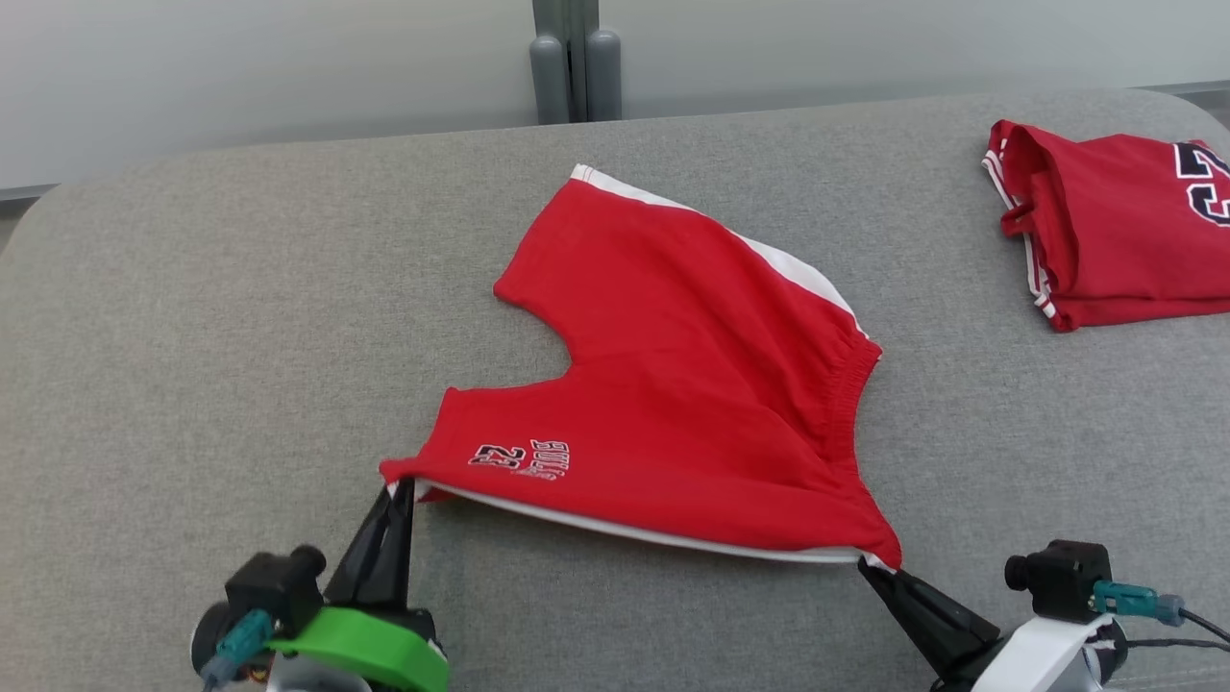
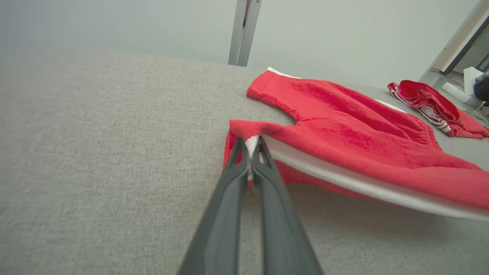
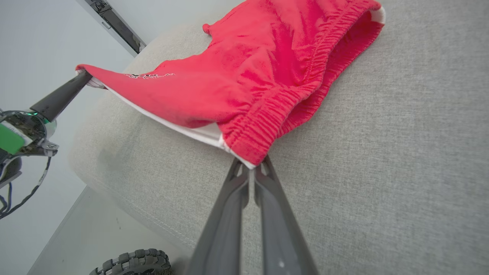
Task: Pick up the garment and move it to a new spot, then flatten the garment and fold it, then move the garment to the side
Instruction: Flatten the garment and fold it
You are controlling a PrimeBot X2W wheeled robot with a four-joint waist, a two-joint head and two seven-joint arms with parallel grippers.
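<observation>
The garment (image 1: 692, 384) is a pair of red shorts with white side stripes and a small printed logo, spread on the grey cushioned surface (image 1: 192, 336). Its near edge is lifted and stretched taut between both grippers. My left gripper (image 1: 402, 483) is shut on the hem corner of the near leg; the left wrist view shows that gripper (image 2: 252, 142) pinching white and red cloth of the garment (image 2: 344, 130). My right gripper (image 1: 868, 567) is shut on the waistband corner, and in the right wrist view that gripper (image 3: 250, 168) clamps the elastic edge of the garment (image 3: 244, 80).
A second red garment (image 1: 1115, 221), folded, with a dark number on it, lies at the far right of the surface. A grey post (image 1: 575, 62) stands behind the back edge. The surface's front edge (image 3: 145, 217) drops to the floor, where a wheel (image 3: 133, 261) shows.
</observation>
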